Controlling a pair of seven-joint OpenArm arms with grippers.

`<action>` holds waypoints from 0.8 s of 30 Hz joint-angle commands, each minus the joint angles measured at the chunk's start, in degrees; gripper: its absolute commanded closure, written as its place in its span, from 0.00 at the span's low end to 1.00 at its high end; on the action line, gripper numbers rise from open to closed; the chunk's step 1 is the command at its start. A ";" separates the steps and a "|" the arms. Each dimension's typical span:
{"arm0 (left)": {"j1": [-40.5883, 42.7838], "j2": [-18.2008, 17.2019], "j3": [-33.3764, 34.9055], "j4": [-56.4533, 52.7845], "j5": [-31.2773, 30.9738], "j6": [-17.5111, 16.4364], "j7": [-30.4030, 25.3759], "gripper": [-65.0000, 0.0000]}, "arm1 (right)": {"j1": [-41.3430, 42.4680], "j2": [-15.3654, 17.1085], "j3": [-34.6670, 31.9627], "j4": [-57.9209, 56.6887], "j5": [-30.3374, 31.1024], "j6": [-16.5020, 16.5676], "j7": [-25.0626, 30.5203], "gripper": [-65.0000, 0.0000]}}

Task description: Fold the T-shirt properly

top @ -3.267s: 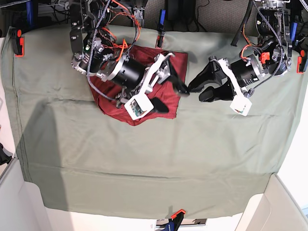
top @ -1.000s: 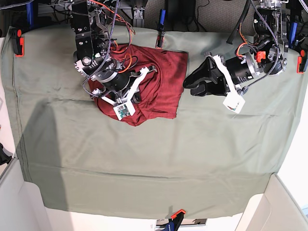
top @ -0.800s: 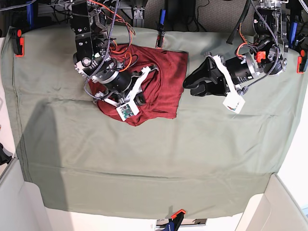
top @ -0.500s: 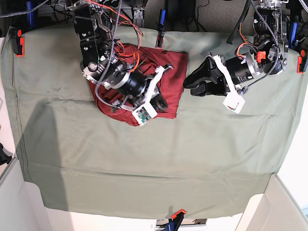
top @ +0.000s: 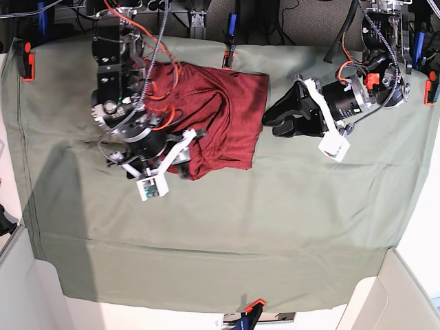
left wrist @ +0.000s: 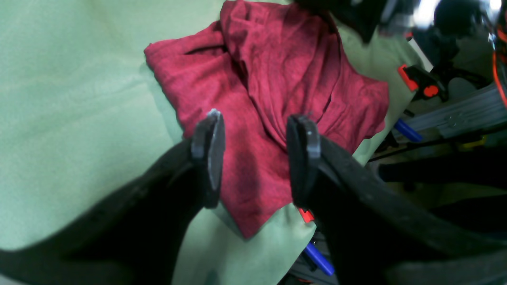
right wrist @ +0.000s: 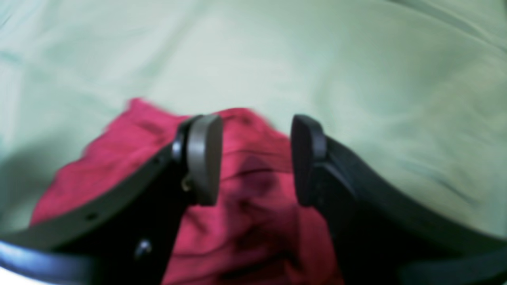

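Both end effectors (left wrist: 253, 154) (right wrist: 253, 158) gape empty over the crumpled T-shirt (top: 227, 117).

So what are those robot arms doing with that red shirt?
They are trying to fold it. The T-shirt lies bunched and wrinkled near the far edge of the table's green cloth, not neatly folded yet. The right gripper hangs open over one edge of the shirt, holding nothing. The left gripper is open too, pointing at the shirt from the other side.
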 commanded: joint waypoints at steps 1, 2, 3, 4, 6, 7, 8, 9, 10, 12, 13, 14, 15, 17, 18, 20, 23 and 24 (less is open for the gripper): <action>-0.44 -0.66 -0.33 0.83 -1.18 -0.32 -1.18 0.61 | 1.18 0.37 0.50 0.85 1.88 0.20 0.81 0.56; -0.44 -0.66 -0.31 0.83 -1.20 -0.32 -1.18 0.61 | 1.31 0.96 0.87 0.85 2.84 0.44 0.87 0.56; -0.42 -0.66 -0.33 0.83 -1.18 -0.32 -1.18 0.61 | 1.42 1.36 0.96 0.79 3.02 0.72 0.87 0.56; -0.31 -0.66 -0.33 0.83 -1.18 -0.32 -1.18 0.61 | 1.51 1.62 0.94 0.55 3.04 0.94 0.90 0.56; -0.11 -0.66 -0.31 0.83 -1.20 -0.32 -1.22 0.61 | 1.73 1.79 0.79 -1.27 3.06 1.92 1.27 0.56; 0.00 -0.66 -0.31 0.83 -1.22 -0.32 -1.27 0.61 | 2.27 1.81 0.59 -3.13 3.08 2.21 1.29 0.56; 0.04 -0.63 -0.31 0.83 -1.22 -0.32 -1.27 0.61 | 2.97 1.81 0.35 -5.38 3.08 2.45 1.31 0.56; 0.02 -0.63 -0.31 0.83 -1.22 -0.32 -1.27 0.61 | 3.91 1.81 0.04 -7.76 3.08 2.93 1.27 0.56; 0.02 -0.63 -0.31 0.83 -1.25 -0.32 -1.27 0.61 | 4.83 1.81 -0.31 -9.86 3.06 3.54 1.20 0.56; 0.07 -0.63 -0.31 0.83 -1.22 -0.32 -1.27 0.61 | 6.16 1.81 -1.03 -12.48 3.08 3.67 1.07 0.56; 0.22 -0.66 -0.31 0.83 -1.20 -0.32 -1.25 0.61 | 6.43 1.81 -1.38 -12.83 3.08 3.67 1.01 0.56; 0.39 -0.66 -0.31 0.83 -1.18 -0.32 -1.25 0.61 | 6.43 1.81 -1.70 -12.79 3.10 3.67 0.92 0.58; 0.50 -0.66 -0.31 0.83 -1.20 -0.32 -1.25 0.61 | 6.43 1.79 -2.05 -12.72 3.23 3.67 0.83 0.62; 0.50 -0.66 -0.33 0.83 -1.16 -0.32 -1.25 0.61 | 6.43 1.79 -2.91 -12.70 3.28 3.67 0.85 0.79; 0.48 -0.66 -0.33 0.83 -1.16 -0.32 -1.25 0.61 | 6.45 1.79 -3.43 -12.70 3.26 3.67 0.87 0.88; 0.48 -0.66 -0.33 0.83 -1.16 -0.32 -1.25 0.61 | 6.47 1.79 -4.72 -12.48 3.28 3.67 0.85 1.00; 0.50 -0.66 -0.33 0.83 -1.18 -0.32 -1.25 0.61 | 6.45 1.79 -7.41 -11.69 3.26 4.28 0.87 1.00; 0.50 -0.66 -0.31 0.83 -1.18 -0.32 -1.25 0.61 | 6.45 1.77 -8.37 -11.30 3.28 5.55 0.85 1.00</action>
